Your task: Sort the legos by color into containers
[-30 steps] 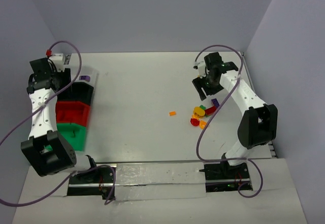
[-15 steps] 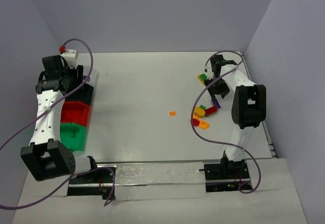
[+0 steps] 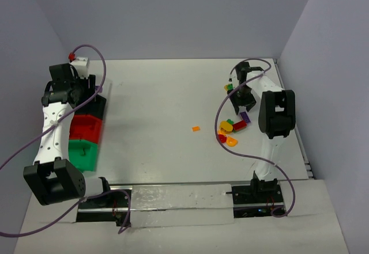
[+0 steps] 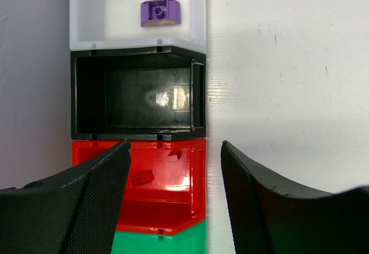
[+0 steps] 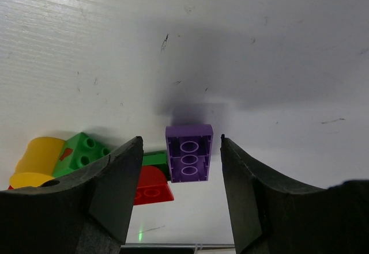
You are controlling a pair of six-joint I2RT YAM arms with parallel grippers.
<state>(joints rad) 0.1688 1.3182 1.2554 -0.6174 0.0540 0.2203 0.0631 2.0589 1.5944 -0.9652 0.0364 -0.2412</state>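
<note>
My right gripper (image 5: 181, 146) is open, its fingers on either side of an upside-down purple brick (image 5: 189, 152) on the table, not touching it. Next to it lie a red piece (image 5: 151, 186), a green brick (image 5: 83, 153) and a yellow rounded piece (image 5: 40, 162). In the top view the gripper (image 3: 241, 95) hangs over this cluster with the purple brick (image 3: 245, 116) at its edge. My left gripper (image 4: 176, 196) is open and empty above the bins: white bin (image 4: 86, 12) with a purple piece (image 4: 160, 12), black bin (image 4: 138, 95), red bin (image 4: 196, 173), green bin (image 4: 161, 242).
A small orange piece (image 3: 196, 129) lies alone mid-table. A green piece (image 3: 229, 86) sits behind the right gripper. A red round piece (image 3: 221, 139) and an orange piece (image 3: 232, 141) lie at the cluster's near side. The bin row (image 3: 86, 128) runs along the left wall.
The right arm has swung and lowered its gripper over the lego cluster, around the purple brick. The left gripper shifted slightly right over the bins, then held still.
</note>
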